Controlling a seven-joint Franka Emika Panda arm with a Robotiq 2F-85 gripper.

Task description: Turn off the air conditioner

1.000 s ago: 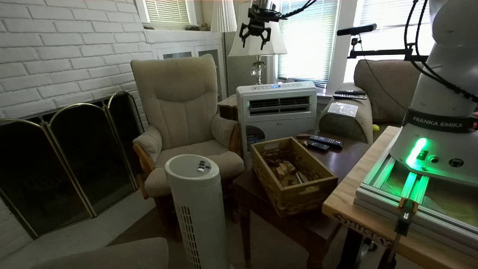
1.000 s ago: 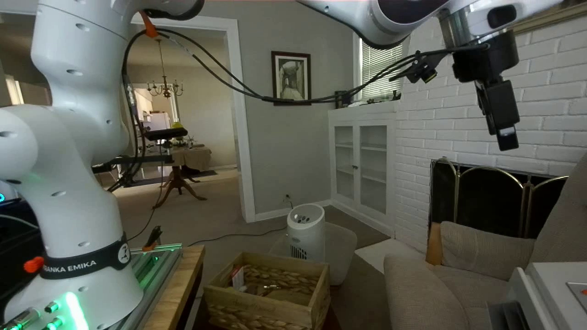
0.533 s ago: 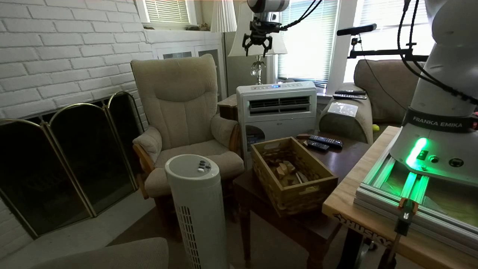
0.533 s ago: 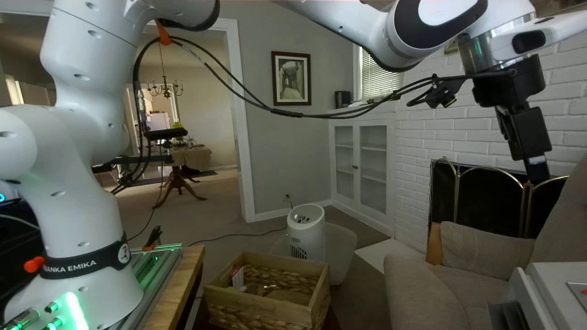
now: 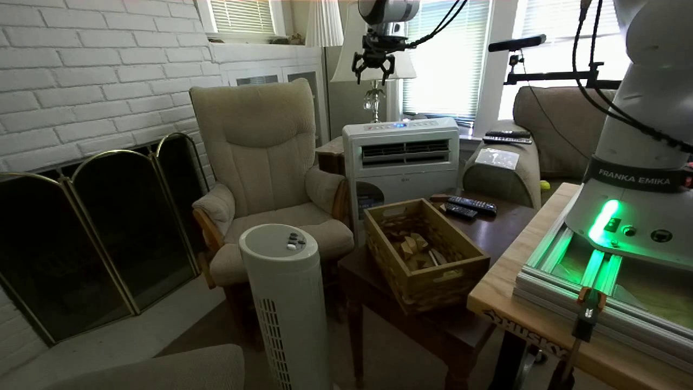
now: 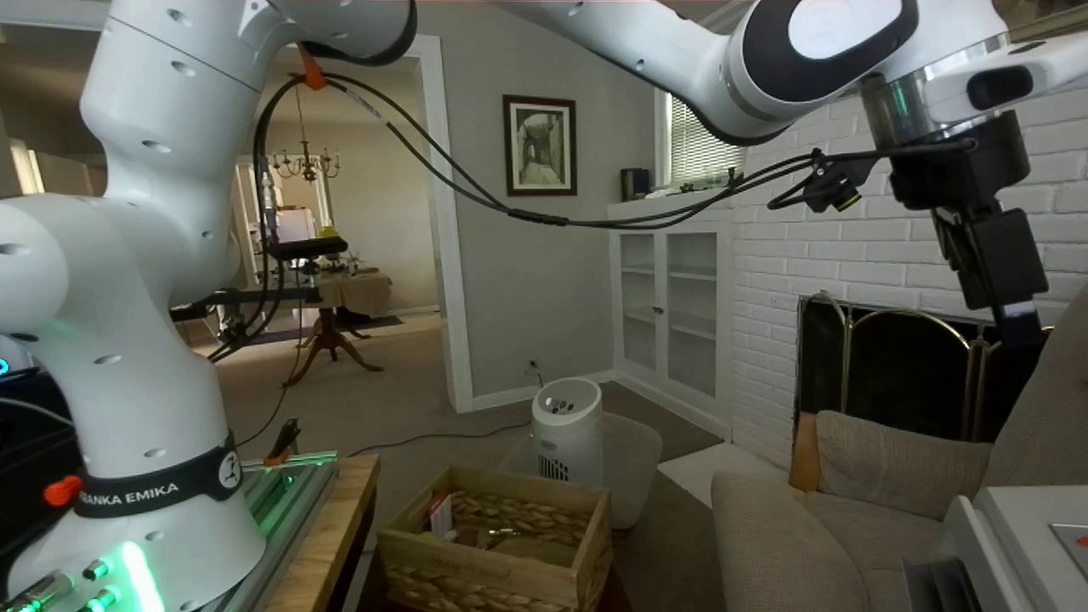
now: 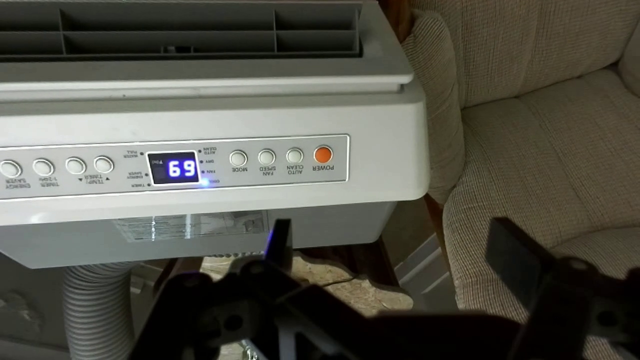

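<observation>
The white boxy air conditioner [image 5: 403, 187] stands behind the side table in an exterior view; only its corner shows in an exterior view [image 6: 1033, 520]. In the wrist view its top [image 7: 225, 117] fills the upper left. Its control panel has an orange power button [image 7: 323, 154], several white buttons and a lit display [image 7: 174, 168] reading 69, with a blue light beside it. The labels appear upside down. My gripper [image 5: 372, 77] hangs above the unit, pointing down, touching nothing. In the wrist view its fingers [image 7: 394, 235] are wide apart and empty, below the panel's edge in the picture.
A beige armchair [image 5: 260, 168] stands beside the unit. A lampshade [image 5: 405, 64] is behind the gripper. A white tower [image 5: 289, 303] stands in front of the chair. A wooden crate [image 5: 441, 287] and remotes [image 5: 472, 205] lie on the table. A ribbed hose [image 7: 100, 315] leaves the unit.
My gripper has moved down toward the air conditioner and slightly sideways, more slowly in the last half second. Its fingers stay apart. The air conditioner has not moved.
</observation>
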